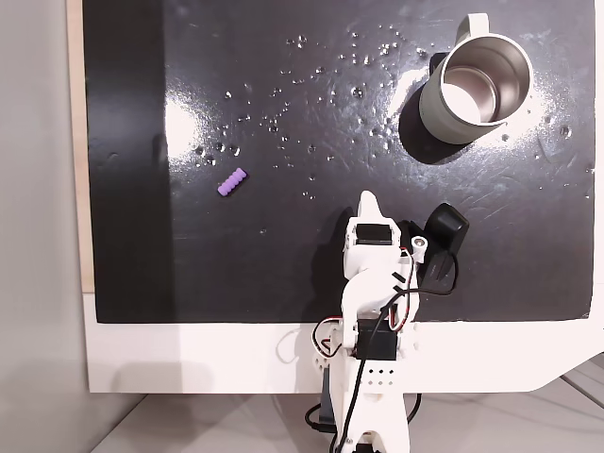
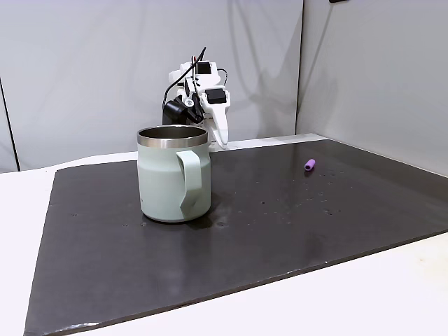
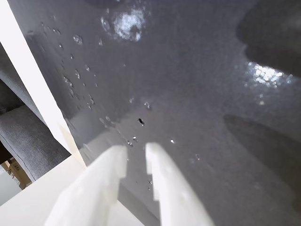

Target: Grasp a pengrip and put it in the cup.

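the cup (image 2: 173, 183) stands up front; pengrip (image 1: 232, 181) lies well apart; white pincer (image 3: 136, 157) slightly apart, empty.

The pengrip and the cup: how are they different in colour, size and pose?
Colour: the pengrip is light purple; the cup is pale grey-green outside with a steel rim and inside.
Size: the pengrip is tiny, far narrower than the cup's mouth.
Pose: the pengrip lies on its side; the cup stands upright, mouth up.
Both rest on the black mat, far apart, and nothing touches either.
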Available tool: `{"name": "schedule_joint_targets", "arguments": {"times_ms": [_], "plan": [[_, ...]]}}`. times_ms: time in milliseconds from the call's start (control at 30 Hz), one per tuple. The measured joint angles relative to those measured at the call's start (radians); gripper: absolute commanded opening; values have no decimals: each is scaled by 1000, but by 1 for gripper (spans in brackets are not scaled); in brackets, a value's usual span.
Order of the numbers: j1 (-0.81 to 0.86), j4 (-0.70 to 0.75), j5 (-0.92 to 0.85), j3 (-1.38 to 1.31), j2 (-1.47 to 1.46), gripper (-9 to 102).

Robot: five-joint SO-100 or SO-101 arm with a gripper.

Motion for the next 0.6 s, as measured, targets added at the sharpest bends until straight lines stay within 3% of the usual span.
{"name": "schedule_joint_targets", "arguments": {"times_ms": [600], "plan": [[-54,34,-103,-100,-29,0]]}}
